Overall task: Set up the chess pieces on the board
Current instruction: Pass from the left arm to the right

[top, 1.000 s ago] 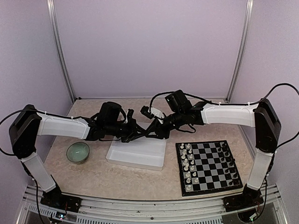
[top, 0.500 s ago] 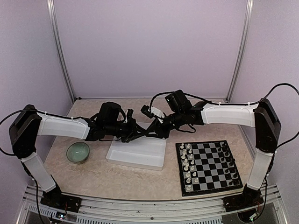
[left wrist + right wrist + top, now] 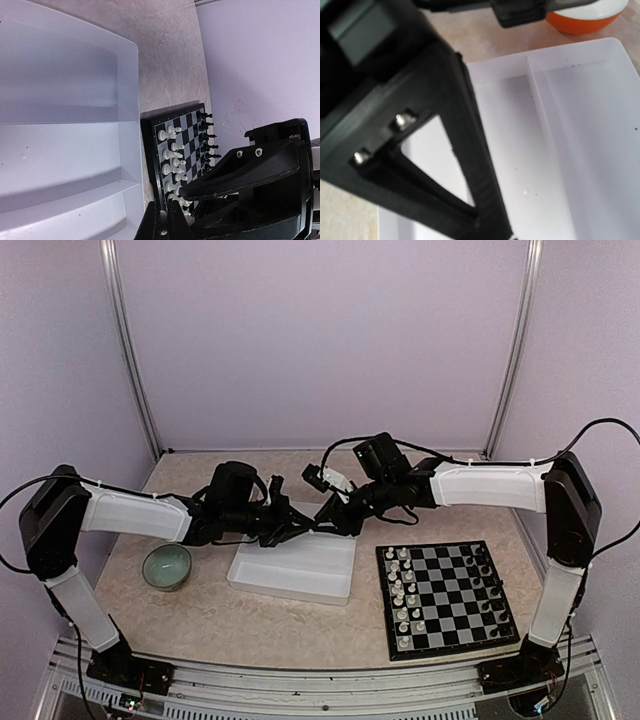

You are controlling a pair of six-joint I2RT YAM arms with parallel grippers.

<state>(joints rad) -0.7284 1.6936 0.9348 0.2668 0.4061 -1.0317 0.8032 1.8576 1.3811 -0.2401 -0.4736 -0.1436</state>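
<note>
The board (image 3: 450,590) lies at the right front, with white chess pieces (image 3: 400,590) along its left side and black ones (image 3: 485,585) along its right. Both grippers meet above the white tray (image 3: 295,570). My left gripper (image 3: 303,526) is shut on a small white chess piece (image 3: 163,227), seen pinched between its tips in the left wrist view. My right gripper (image 3: 326,521) sits right against those tips, its ribbed finger (image 3: 235,182) reaching in from the right with the jaws apart. The right wrist view shows one of the left gripper's fingers (image 3: 480,190).
A greenish bowl (image 3: 166,566) stands left of the tray. The tray's divided compartments (image 3: 60,150) show no pieces. The board's near edge (image 3: 150,165) lies close beside the tray. Cage posts and walls close in the back and sides.
My right gripper still meets the left gripper's tips. The left gripper stays shut on the white piece and has barely moved.
</note>
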